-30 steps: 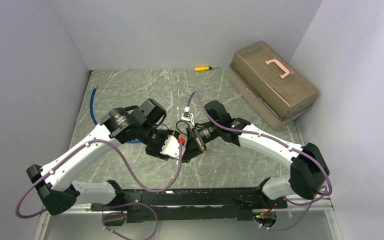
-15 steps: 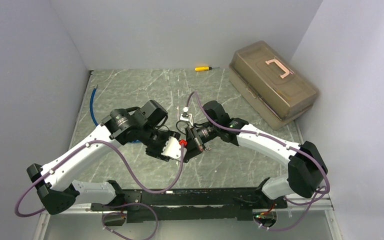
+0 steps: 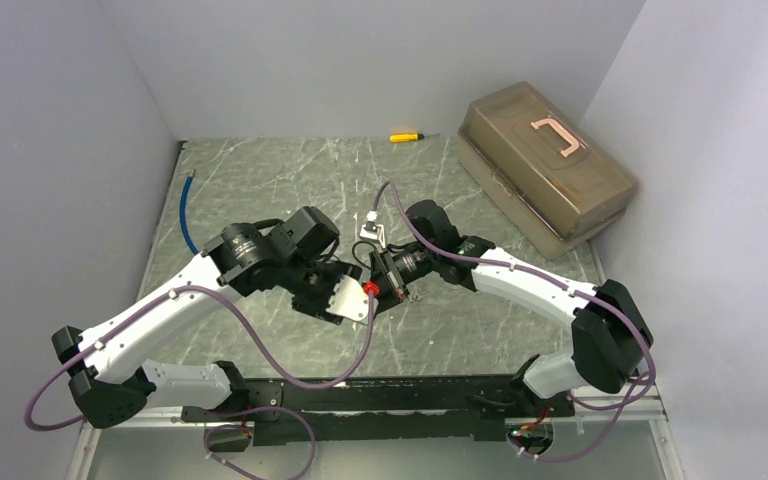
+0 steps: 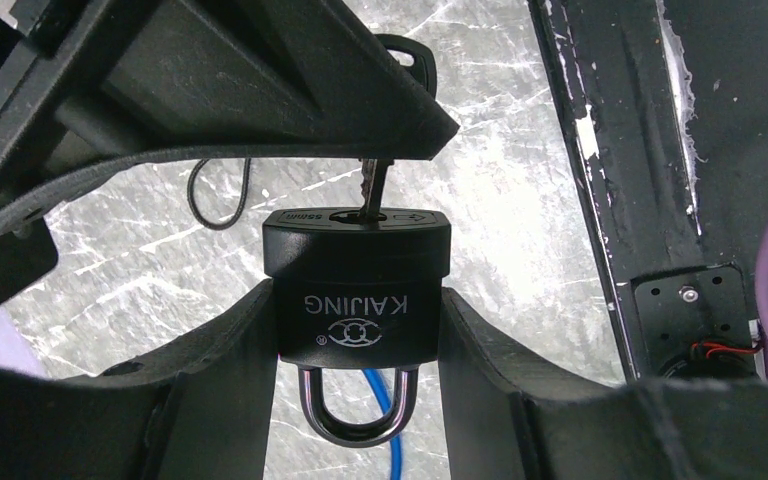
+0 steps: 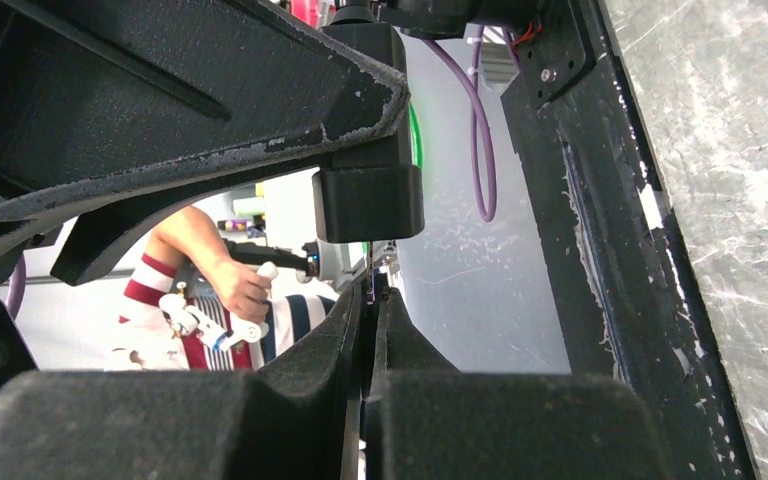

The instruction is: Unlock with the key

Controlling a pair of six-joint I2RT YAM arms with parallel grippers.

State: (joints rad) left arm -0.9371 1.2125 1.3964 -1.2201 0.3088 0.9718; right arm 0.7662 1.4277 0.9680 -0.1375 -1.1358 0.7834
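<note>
Item: black padlock [image 4: 357, 290], centre of the left wrist view, clamped by its two flat sides between the left fingers [image 4: 210, 400], which stand partly open to the width of the body; the hold keeps it clear of the worktop [image 3: 290, 180], with the keyway face turned toward the other arm and the shackle [image 4: 358, 410] hanging free at the lower edge, seemingly closed. Item: key [image 4: 372, 190], blade entered in the keyway just above the padlock body and pinched by its head in the right fingers [image 5: 260, 420], which are pressed tight together on it; the thin grip judged to suit a twist about the blade's axis. Position in the overhead view: both arms meet at centre frame, fingertips nearly touching, well apart from everything else on the surface. Stage, judged: insertion made, turn and shackle release not yet done; depth of insertion cannot be told. Also present: translucent brown toolbox [image 3: 545, 165], upper right; yellow-handled screwdriver [image 3: 405, 136], top centre by the back wall; blue cable [image 3: 188, 210], left edge
</note>
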